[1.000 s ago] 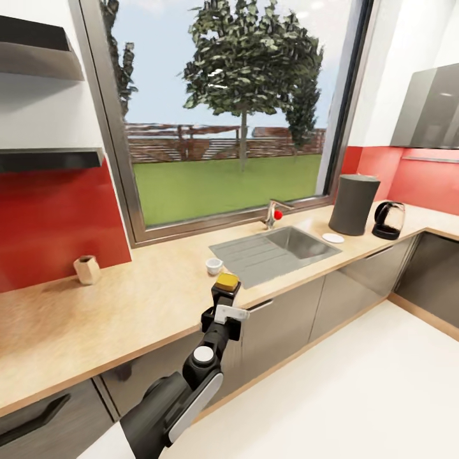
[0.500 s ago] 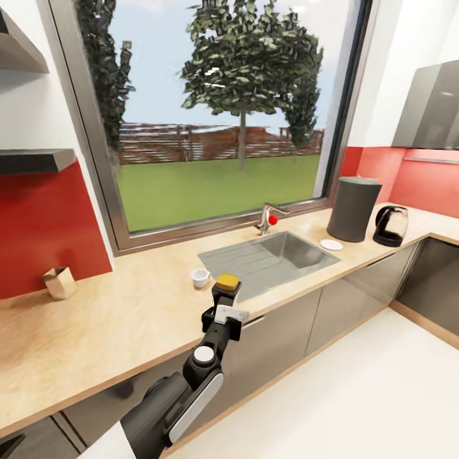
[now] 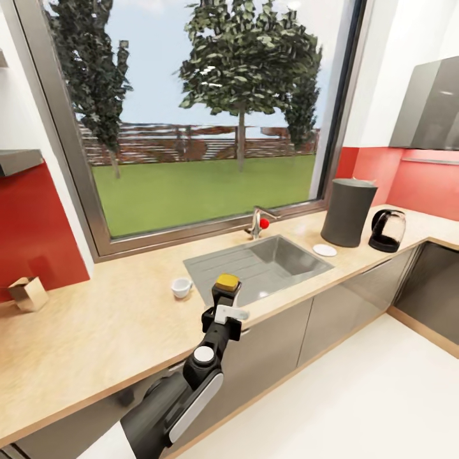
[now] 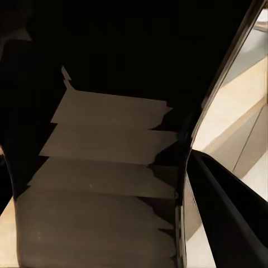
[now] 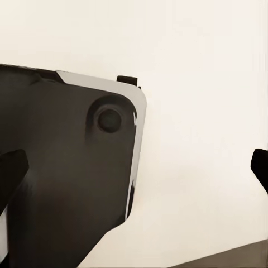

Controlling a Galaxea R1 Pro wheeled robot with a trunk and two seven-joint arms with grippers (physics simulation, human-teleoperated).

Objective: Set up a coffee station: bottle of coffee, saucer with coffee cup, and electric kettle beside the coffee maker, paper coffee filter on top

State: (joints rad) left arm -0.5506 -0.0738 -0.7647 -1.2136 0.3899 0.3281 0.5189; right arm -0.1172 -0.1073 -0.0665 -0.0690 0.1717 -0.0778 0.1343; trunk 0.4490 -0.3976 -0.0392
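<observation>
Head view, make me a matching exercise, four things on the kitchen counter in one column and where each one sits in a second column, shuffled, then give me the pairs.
Things:
1. coffee cup
2. saucer
3. electric kettle
4. coffee maker

Places:
A. far right of the counter, near the corner
B. on the counter just left of the sink's drainboard
C. flat on the counter between the sink and the coffee maker
D. upright by the window's right edge, left of the kettle

Pairs: 1-B, 2-C, 3-A, 4-D
</observation>
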